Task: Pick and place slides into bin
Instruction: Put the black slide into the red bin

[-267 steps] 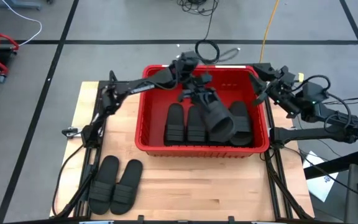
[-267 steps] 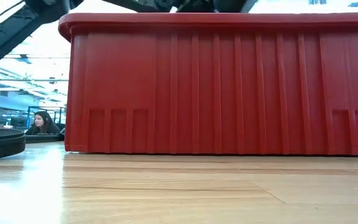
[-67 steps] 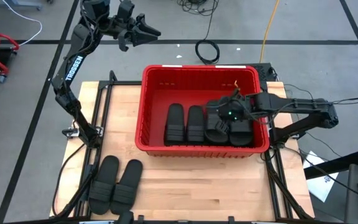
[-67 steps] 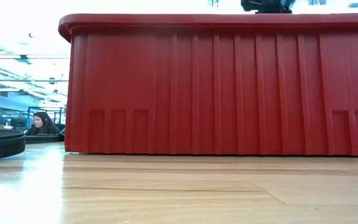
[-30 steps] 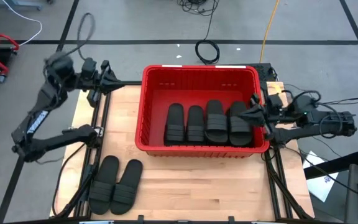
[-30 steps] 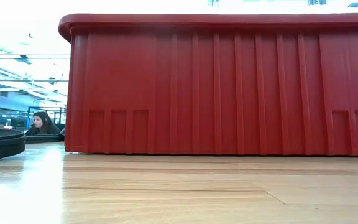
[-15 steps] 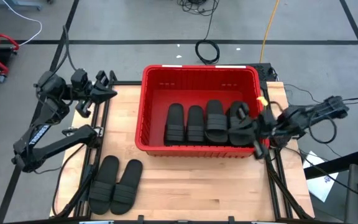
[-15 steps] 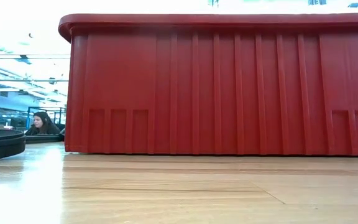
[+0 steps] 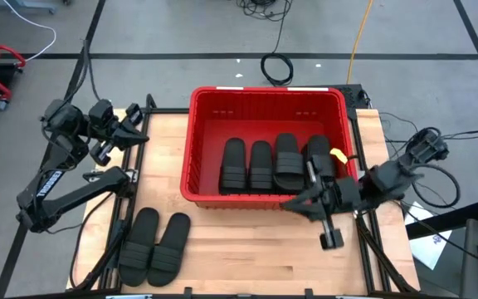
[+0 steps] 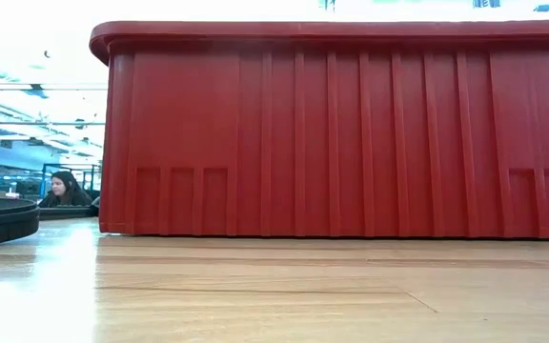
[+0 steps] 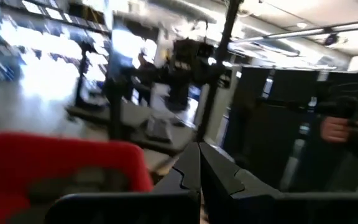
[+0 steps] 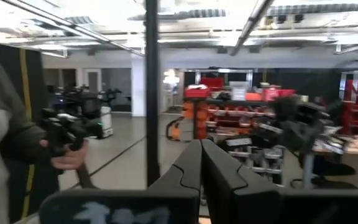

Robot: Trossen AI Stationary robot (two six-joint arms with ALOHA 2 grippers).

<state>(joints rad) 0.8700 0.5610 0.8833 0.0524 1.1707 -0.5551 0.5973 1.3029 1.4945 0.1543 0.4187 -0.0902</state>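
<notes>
From above, the red bin (image 9: 268, 145) is my landmark: four black slides (image 9: 276, 163) lie side by side inside it against its front wall, long axes running front to back, while the last two slides (image 9: 154, 246) sit on the wooden table (image 9: 247, 257) out past the bin's front-left corner, parallel to each other and leaning slightly from that same front-to-back line. My left gripper (image 9: 136, 126) hangs off the bin's left wall, near its rear corner, fingers together and empty; my right gripper (image 9: 293, 202) is high above the bin's front-right corner, also pressed together on nothing. The loose pair lies on the left arm's side of the bin, so I judge my left is the better placed, with the pair forward of it along the table. At table height I see only the bin's ribbed front wall (image 10: 351, 133) and a dark sole edge (image 10: 3, 217) off its left corner. My left wrist shows closed fingertips (image 11: 199, 163) and a red bin corner (image 11: 61, 163). My right wrist shows closed fingertips (image 12: 201, 163) facing the room, no slide.
</notes>
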